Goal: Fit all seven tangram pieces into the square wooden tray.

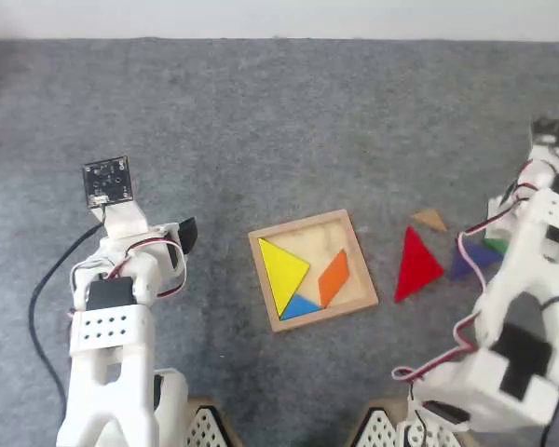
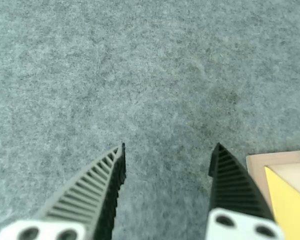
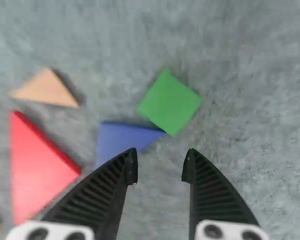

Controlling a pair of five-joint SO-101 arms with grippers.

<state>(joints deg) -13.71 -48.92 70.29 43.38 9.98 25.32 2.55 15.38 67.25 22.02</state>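
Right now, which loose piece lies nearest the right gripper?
The loose blue triangle, just ahead of the right gripper; the green square, red triangle and tan triangle lie farther off.

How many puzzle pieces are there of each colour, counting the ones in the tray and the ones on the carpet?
yellow piece: 1
orange piece: 1
light blue piece: 1
red piece: 1
tan piece: 1
dark blue piece: 1
green piece: 1
Total: 7
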